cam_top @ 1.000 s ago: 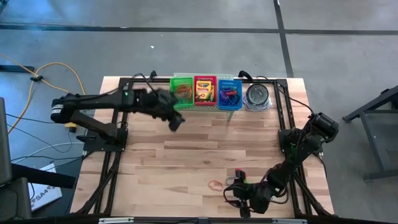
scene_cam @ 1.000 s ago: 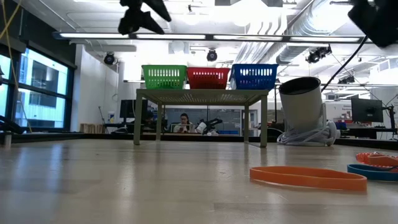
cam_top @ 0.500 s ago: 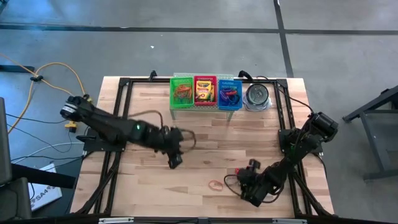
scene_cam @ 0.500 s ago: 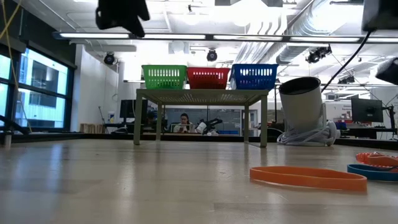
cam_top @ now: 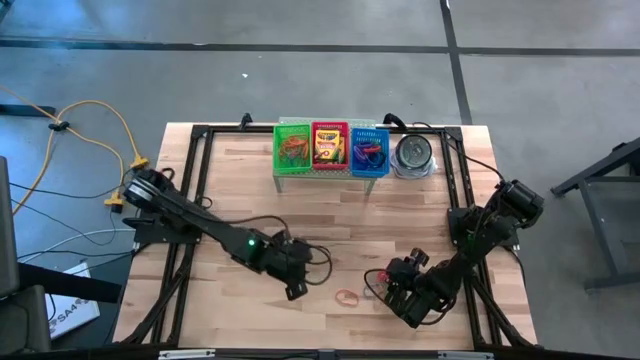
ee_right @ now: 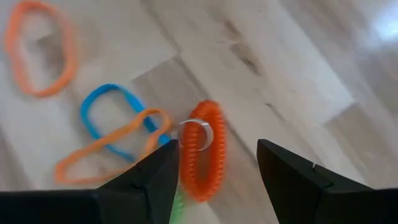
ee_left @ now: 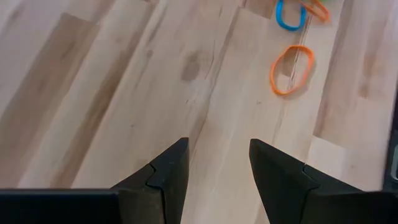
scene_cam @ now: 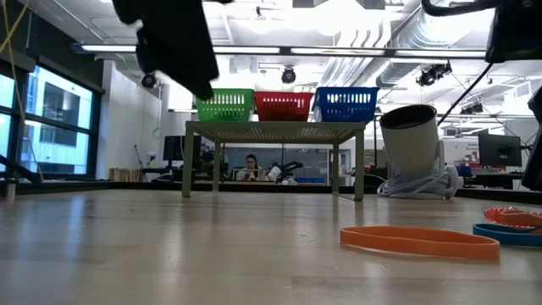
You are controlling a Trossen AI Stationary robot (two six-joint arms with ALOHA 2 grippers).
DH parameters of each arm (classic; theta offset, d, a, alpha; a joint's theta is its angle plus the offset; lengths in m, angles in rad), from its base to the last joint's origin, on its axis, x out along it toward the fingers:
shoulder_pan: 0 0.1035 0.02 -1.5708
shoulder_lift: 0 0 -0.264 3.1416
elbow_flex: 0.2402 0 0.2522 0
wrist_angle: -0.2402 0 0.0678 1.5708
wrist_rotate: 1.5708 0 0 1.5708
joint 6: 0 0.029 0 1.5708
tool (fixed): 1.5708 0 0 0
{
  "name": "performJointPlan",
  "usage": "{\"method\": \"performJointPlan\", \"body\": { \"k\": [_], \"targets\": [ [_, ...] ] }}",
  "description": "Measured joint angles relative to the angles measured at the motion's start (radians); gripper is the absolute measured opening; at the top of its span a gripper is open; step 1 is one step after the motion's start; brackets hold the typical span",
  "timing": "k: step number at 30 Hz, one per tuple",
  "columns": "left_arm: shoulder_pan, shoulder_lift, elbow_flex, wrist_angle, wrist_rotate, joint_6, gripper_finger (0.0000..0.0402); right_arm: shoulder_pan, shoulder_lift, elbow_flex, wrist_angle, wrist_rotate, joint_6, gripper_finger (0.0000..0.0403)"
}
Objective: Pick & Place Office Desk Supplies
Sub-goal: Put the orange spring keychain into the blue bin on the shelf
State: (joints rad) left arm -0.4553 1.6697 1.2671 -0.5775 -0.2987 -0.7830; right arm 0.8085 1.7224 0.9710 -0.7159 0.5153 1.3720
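Observation:
My left gripper hangs open over bare wood near the table's front, just left of a flat orange rubber band. My right gripper is open and points steeply down over an orange coiled loop with a metal ring. Beside the loop lie a blue band and two more orange bands. Crayon boxes fill the red basket at the far edge. I see nothing between either gripper's fingers.
The green, red and blue baskets stand in a row on a small rack at the far edge. A white cylindrical device with a cord sits to their right. Bare wood lies between the rack and the bands.
My left gripper has swung from the green basket toward the near edge and to the right, sinking toward the orange band on the table. My right gripper has tipped further down and rolled while staying near the coiled loop. The bands have not moved.

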Motion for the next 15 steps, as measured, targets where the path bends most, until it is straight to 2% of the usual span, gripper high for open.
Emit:
{"method": "performJointPlan", "body": {
  "k": [6, 15],
  "targets": [
    [0.012, 0.074, 0.000, 0.017, 0.013, 0.004, 0.0163, 0.001, 0.000, -0.030, -0.042, -0.014, 0.100, 0.0205],
    [0.036, 0.082, 0.000, 0.048, 0.049, 0.005, 0.0163, 0.002, -0.004, -0.151, 0.201, -0.025, 0.063, 0.0205]
  ]
}}
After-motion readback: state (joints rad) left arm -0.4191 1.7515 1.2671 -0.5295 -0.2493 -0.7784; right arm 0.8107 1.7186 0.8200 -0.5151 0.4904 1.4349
